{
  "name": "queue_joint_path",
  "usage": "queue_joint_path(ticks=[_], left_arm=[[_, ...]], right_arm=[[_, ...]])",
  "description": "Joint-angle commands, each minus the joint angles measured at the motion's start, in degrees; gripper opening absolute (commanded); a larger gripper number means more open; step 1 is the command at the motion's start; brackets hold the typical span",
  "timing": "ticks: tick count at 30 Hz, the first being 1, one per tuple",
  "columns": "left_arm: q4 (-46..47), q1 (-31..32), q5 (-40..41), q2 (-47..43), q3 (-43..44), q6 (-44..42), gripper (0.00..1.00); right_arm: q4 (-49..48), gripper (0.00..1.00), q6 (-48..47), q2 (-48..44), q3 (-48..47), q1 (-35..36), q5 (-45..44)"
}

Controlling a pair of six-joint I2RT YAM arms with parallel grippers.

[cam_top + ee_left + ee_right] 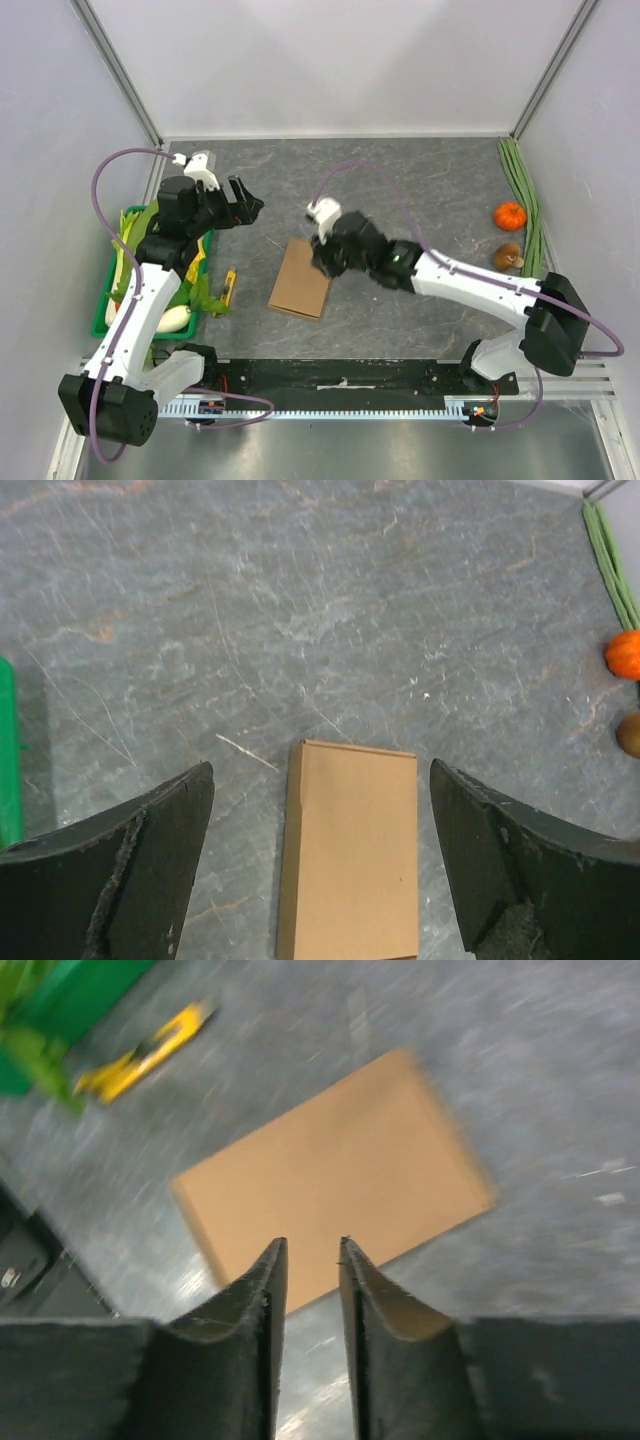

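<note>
Cardboard sheet [301, 278] is lying flat on the grey table [430, 190], about dead centre and a touch toward 6 o'clock in the top view, turned slightly off square.

The right gripper [322, 264] hangs over the sheet's 1 o'clock corner. Its fingers [262, 1290] are drawn nearly together with only a thin slit between them, and nothing is pinched in there. The right wrist picture is blurry, but the tips don't actually touch the sheet, they just sit above it.

The left gripper [245, 205] is off at the sheet's 10 o'clock, spread wide and holding nothing. From its own camera the sheet shows right between the two fingers, down on the table below them.

Other stuff around:
- a yellow tool [228, 290] on the table just at the sheet's 9 o'clock
- a green bin [103, 322] at the table's 9 o'clock edge, with leafy greens [140, 225] and a white radish [172, 318] in it
- an orange ball-shaped thing [510, 215] and a brown one [507, 257] over at 3 o'clock, well apart from the sheet
- long green stalks [524, 195] running along the 3 o'clock wall, just beside those two
</note>
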State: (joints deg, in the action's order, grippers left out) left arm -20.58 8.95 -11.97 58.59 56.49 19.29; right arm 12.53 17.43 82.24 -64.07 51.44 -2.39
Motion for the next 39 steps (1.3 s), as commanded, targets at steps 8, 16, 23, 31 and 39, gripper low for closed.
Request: queue_joint_path(ticks=[8, 16, 23, 31, 39], left_arm=[[0.4, -0.2, -9.0, -3.9, -5.7, 4.9, 0.93], [-2.4, -0.2, -6.7, -5.2, -7.1, 5.2, 0.91], [-3.5, -0.2, -4.1, -4.0, -6.9, 4.8, 0.91], [-3.0, -0.2, -6.4, -1.0, -7.3, 5.2, 0.91], [1.8, -0.2, -11.8, 3.5, -10.6, 8.9, 0.9]], right_arm=[[-8.6, 0.13, 2.9, 5.6, 10.8, 23.9, -5.8], [-12.1, 0.0, 3.9, 11.4, 14.2, 24.5, -7.1], [-13.9, 0.0, 3.7, 13.4, 14.3, 24.0, -13.4], [-19.6, 0.0, 3.6, 11.7, 17.5, 12.0, -13.2], [-20.1, 0.0, 4.6, 19.0, 8.5, 4.0, -13.5]])
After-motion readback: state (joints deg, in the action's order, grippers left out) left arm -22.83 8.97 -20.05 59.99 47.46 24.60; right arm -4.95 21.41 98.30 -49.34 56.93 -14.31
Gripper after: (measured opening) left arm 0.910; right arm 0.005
